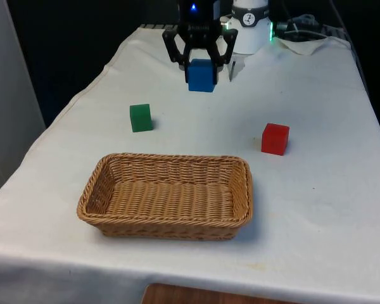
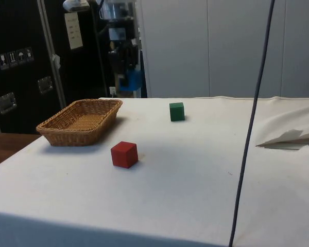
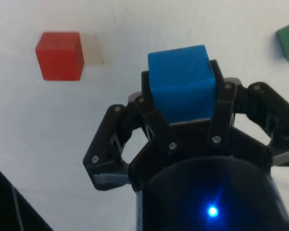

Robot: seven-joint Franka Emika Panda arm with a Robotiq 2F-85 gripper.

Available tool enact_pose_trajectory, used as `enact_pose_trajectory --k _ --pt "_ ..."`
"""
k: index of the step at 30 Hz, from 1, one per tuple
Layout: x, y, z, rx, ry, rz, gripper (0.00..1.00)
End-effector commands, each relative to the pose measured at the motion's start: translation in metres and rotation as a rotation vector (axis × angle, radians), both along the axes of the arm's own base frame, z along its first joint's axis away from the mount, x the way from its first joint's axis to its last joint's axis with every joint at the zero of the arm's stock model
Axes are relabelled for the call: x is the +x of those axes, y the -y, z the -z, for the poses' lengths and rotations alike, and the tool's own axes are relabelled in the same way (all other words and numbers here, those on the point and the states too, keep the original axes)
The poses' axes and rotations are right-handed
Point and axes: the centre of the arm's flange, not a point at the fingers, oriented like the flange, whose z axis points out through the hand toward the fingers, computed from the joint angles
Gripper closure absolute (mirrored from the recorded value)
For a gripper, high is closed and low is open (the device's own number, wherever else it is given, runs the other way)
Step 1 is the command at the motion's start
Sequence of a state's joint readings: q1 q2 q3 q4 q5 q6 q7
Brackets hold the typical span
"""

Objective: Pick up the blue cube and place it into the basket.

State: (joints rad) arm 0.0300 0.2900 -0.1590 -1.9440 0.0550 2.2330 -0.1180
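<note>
Carrying the blue cube (image 1: 201, 75), clamped in my tool (image 1: 201, 62) and raised above the table (image 1: 316, 209) at its far end.

To do this well, I should hold my grip firm, travel over and past the green cube (image 1: 140, 118), centre above the basket (image 1: 240, 190), descend low, then release; the red cube (image 1: 275, 139) sits well aside.

Blue cube (image 3: 182, 79) in hand (image 3: 183, 103), red cube (image 3: 59, 55) apart.
</note>
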Motion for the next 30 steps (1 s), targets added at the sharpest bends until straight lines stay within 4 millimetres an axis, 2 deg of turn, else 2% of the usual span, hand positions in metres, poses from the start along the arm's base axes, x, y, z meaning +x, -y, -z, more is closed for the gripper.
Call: enact_pose_trajectory --k 1,9,10,17,26,30 --pt "0.003 0.000 0.000 -0.001 -0.001 -0.001 1.00" --pt "0.032 0.001 -0.003 -0.010 -0.006 -0.003 1.00" --pt "0.029 0.001 -0.002 -0.011 0.002 -0.005 1.00" --pt "0.060 0.003 -0.006 -0.022 0.000 -0.007 1.00" --pt "0.081 0.004 -0.006 -0.035 0.020 -0.013 1.00" --pt "0.096 0.004 -0.004 -0.041 0.018 -0.013 1.00"
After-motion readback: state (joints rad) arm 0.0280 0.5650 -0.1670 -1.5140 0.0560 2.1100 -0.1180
